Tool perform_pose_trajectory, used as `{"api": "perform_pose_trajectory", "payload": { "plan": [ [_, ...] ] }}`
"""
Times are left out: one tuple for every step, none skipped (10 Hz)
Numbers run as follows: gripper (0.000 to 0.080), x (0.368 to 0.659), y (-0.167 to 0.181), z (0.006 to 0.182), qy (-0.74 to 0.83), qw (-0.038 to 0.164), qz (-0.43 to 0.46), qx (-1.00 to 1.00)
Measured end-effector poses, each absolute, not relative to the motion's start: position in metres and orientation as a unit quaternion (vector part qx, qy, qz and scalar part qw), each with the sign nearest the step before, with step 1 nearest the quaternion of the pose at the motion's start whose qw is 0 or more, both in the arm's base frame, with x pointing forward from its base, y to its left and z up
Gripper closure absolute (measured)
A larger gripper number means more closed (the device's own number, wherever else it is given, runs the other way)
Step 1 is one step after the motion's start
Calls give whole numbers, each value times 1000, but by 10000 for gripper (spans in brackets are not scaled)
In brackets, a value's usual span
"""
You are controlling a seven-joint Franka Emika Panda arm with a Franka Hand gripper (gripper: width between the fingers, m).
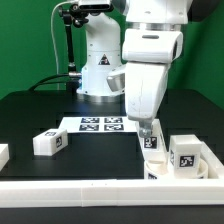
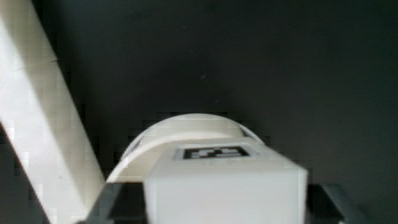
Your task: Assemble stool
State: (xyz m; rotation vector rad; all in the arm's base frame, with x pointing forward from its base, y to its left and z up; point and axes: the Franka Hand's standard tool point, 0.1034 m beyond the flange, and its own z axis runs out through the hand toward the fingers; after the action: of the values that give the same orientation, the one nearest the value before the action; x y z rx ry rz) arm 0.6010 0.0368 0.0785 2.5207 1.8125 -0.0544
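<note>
The gripper (image 1: pixel 150 133) hangs straight down at the exterior view's right, grasping a small white leg (image 2: pixel 217 190). In the wrist view its dark fingers (image 2: pixel 118 203) sit hard against the leg's two sides with no gap showing, so I take this as a closed grip. Whether the leg is off the black table (image 1: pixel 30 115) yet, I cannot tell.

From the exterior view's left:
- A loose leg (image 1: pixel 48 142) lies on the table with its tag facing outward, well apart from the gripper.
- The marker board (image 1: pixel 100 124) lies flat near the robot's base, between that loose leg and the gripper.
- The grasped leg comes next, directly below the wrist and centred between the fingers, with one tag turned up toward the wrist camera.
- A tagged block (image 1: pixel 185 155) stands just beside the grasped leg, on the exterior view's right. I cannot tell whether the two touch.
- A white rail (image 1: pixel 90 190) runs along the front edge.

The relation that matters is that the leg is already inside the grip, not off to one side. In the wrist view a rounded white shape shows just beyond the tag, the rim of the round stool seat below the leg, and the leg's long axis seems to run away from that camera, crosswise to the fingers. With the tagged block so near, a straight lift looks safest.
</note>
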Motion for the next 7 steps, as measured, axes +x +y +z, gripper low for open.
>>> {"api": "perform_pose_trajectory", "payload": {
  "plan": [
    [462,601,37,78,576,18,-17,817],
    [462,601,36,78,576,18,-18,817],
    [462,601,36,78,557,19,-17,830],
    [462,600,37,78,509,17,-19,860],
    [462,599,39,78,464,17,-20,886],
    [462,597,40,78,413,16,-22,910],
    [461,596,41,78,361,13,-25,932]
  ]
}}
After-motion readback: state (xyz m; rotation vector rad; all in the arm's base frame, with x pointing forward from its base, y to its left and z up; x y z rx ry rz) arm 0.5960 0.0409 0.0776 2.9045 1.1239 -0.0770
